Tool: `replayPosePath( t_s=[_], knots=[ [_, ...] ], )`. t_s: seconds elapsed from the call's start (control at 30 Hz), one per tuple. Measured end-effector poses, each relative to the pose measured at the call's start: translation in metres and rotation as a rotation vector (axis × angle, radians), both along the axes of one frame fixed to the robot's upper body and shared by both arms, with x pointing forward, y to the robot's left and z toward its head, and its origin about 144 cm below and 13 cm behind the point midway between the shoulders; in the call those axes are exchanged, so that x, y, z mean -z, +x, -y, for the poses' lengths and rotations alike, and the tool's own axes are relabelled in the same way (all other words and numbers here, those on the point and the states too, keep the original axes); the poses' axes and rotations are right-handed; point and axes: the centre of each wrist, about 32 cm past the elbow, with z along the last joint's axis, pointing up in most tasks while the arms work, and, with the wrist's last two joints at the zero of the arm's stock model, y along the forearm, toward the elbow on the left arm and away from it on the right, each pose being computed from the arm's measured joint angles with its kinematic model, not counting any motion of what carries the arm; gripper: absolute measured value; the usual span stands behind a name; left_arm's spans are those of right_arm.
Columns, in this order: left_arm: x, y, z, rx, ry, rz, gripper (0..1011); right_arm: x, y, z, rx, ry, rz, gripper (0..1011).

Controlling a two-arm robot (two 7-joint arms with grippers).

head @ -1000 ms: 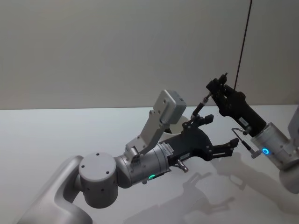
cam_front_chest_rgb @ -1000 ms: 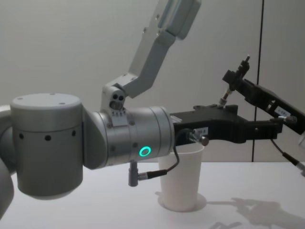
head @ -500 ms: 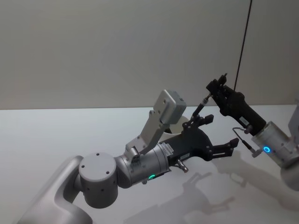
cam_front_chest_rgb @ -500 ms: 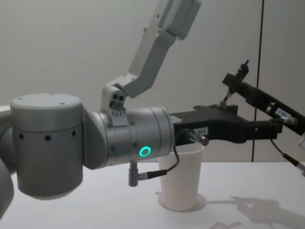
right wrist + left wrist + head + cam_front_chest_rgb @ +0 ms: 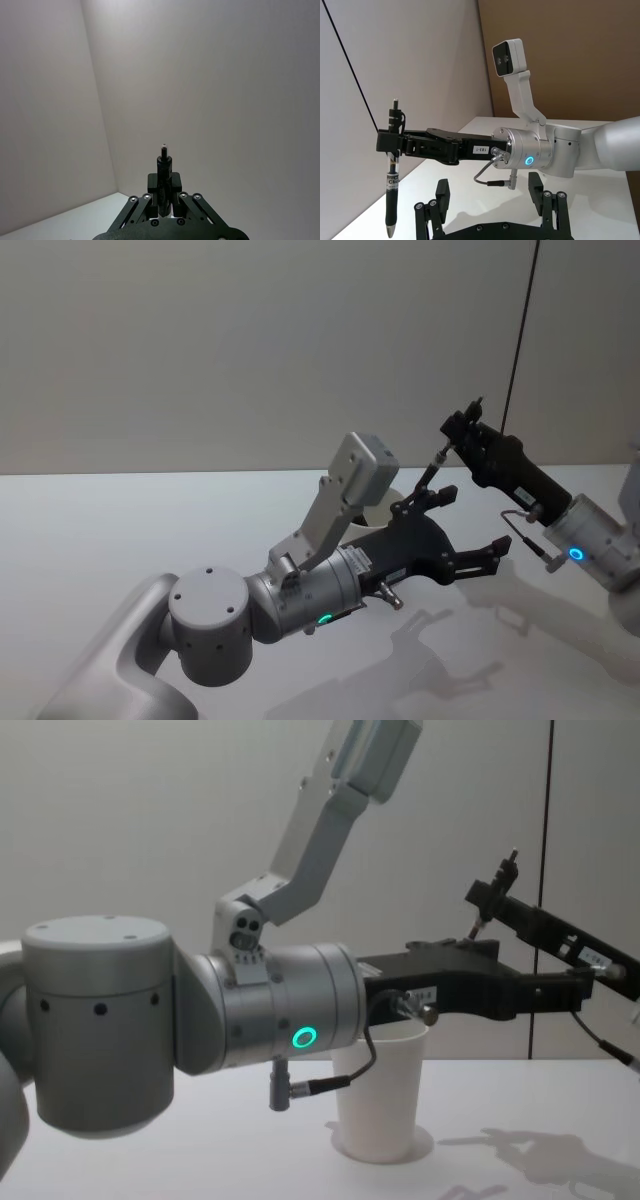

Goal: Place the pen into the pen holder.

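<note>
Right gripper [image 5: 390,145] is up in the air, clamped on the slim black-grip clear-barrel pen [image 5: 392,187] w/ silver tip, pinching it near the clicker end so it hangs nearly upright, tip down. In the chest view the pen [image 5: 487,912] sits high, to the right of and above the plain white tapered paper cup [image 5: 382,1095], which stands upright on the pale grey table [image 5: 200,1160], well below the tip.

Left gripper [image 5: 468,532] is stretched out over the cup area, black fingers [image 5: 492,550] spread apart, holding nothing.

Step, I'd say: carry phase, pen grasped and not yet over the cup mouth. Next move needs the tip brought over the rolled rim, kept vertical, then lowered inside before release.

Room's the snag: the left arm's wrist & fingers crowd the space above the cup, so the approach path looks tight from the right. Table around the cup's base is open. A clipped rim could tip such a light cup.
</note>
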Motion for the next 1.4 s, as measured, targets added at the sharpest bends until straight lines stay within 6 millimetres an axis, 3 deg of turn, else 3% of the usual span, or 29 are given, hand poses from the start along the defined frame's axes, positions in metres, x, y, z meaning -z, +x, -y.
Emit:
replayPosePath(
  t_s=[1.4],
  knots=[
    [0.0,0.0,0.0,0.0,0.0,0.0,1003,0.009,-0.004,-0.022,0.047,0.007,0.083,143]
  ],
)
